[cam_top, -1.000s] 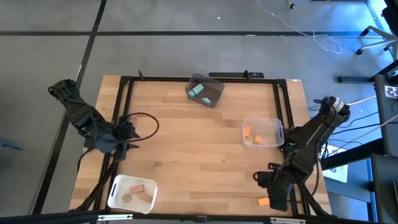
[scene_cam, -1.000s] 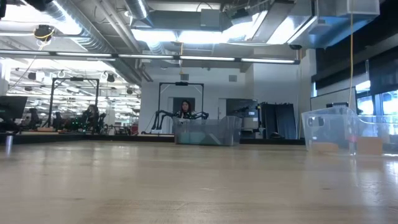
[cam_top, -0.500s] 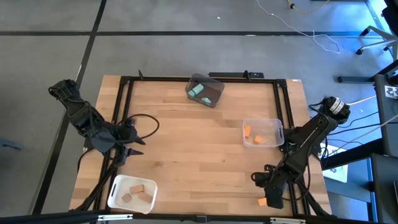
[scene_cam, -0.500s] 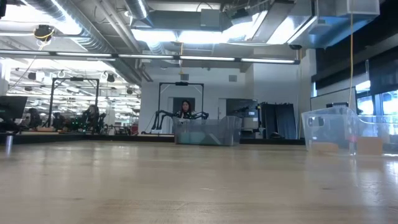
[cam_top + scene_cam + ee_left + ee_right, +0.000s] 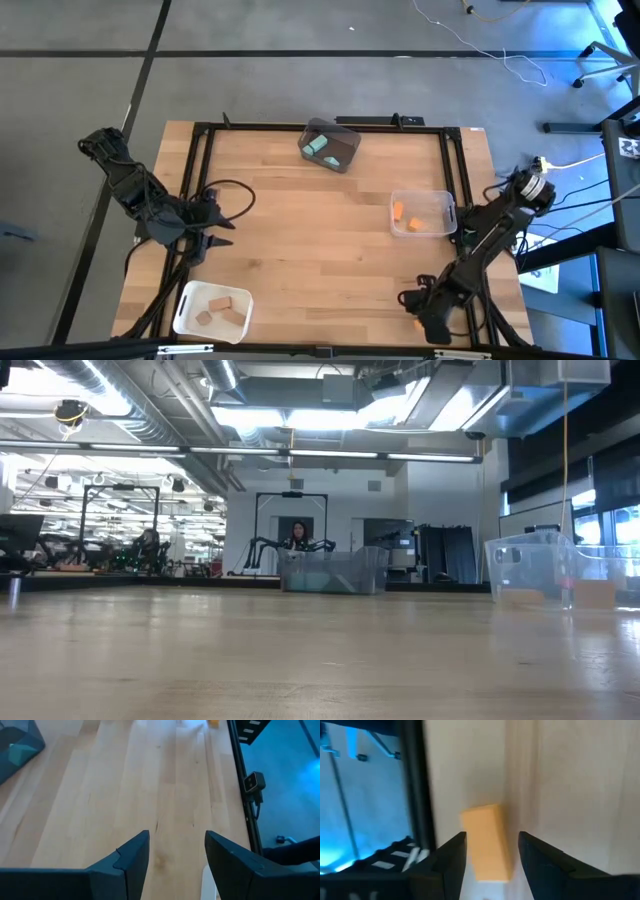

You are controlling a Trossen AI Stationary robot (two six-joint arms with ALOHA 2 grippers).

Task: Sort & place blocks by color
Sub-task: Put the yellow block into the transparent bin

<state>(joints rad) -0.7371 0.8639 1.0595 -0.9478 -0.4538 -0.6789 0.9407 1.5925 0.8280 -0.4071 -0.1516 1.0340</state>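
**Right gripper poised over the stray orange block**

Orange block (image 5: 487, 842) sits alone on the table (image 5: 320, 220), close to the near right corner and just inside the black frame rail (image 5: 422, 785) on that edge. I have the right gripper (image 5: 487, 857) directly over it, fingers spread with the block lying between them, not clamped. From the high view the gripper body hides nearly all of that block, so I rely on the right wrist view for it.

Left gripper (image 5: 175, 857) hangs at the left edge of the table, about halfway along it, fingers apart and holding nothing, bare wood showing between them.

Teal-green blocks (image 5: 318, 148) lie in the dark grey bin (image 5: 330, 146) at the middle of the far edge. Two orange blocks (image 5: 399, 210) are in the clear bin (image 5: 423, 213) near the right edge, roughly midway along it. Tan wood blocks (image 5: 218, 303) rest in the white bin (image 5: 212, 309) at the near left corner; I count about three, though I cannot be sure of the number.

From the low view I see the clear bin at the right and the dark grey bin farther back across the tabletop, with a person (image 5: 298, 536) seated in the room beyond it.
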